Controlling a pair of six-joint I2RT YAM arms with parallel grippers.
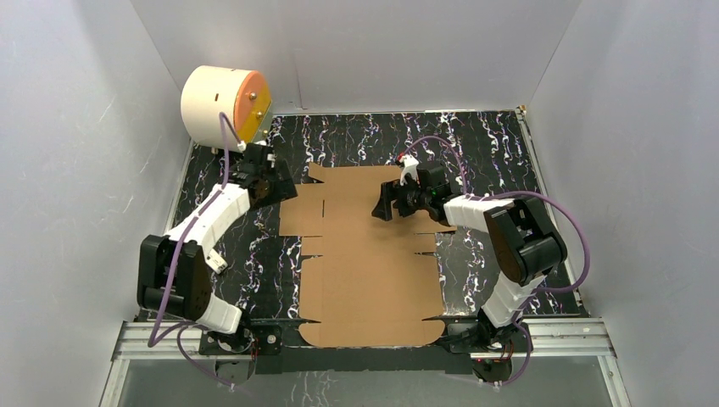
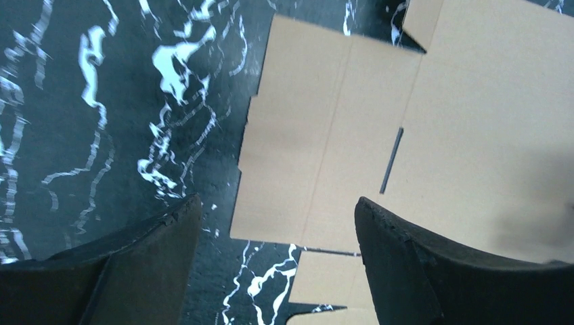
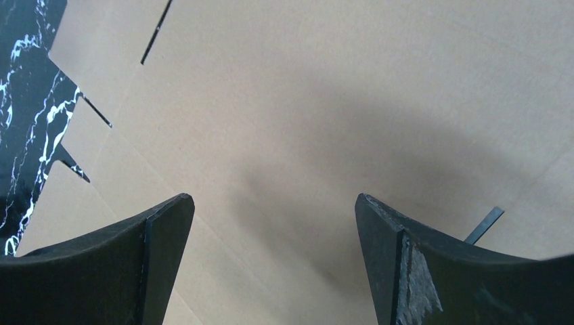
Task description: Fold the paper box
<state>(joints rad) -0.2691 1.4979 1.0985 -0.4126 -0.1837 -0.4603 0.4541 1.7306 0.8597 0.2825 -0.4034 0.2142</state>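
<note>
The paper box (image 1: 369, 254) is a flat brown die-cut cardboard sheet with flaps and slits, lying in the middle of the black marbled table. My left gripper (image 1: 273, 188) hovers open over the sheet's far left flap (image 2: 304, 149), nothing between its fingers (image 2: 406, 271). The left gripper (image 2: 274, 213) looks down on that flap's corner and the mat. My right gripper (image 1: 392, 203) hangs open above the far right part of the sheet. In the right wrist view, the right gripper (image 3: 274, 206) frames plain cardboard (image 3: 325, 101), and its shadow falls on it.
A cream cylinder with an orange face (image 1: 225, 103) stands at the back left corner. White walls enclose the table on three sides. An aluminium rail (image 1: 560, 335) runs along the near edge by the arm bases.
</note>
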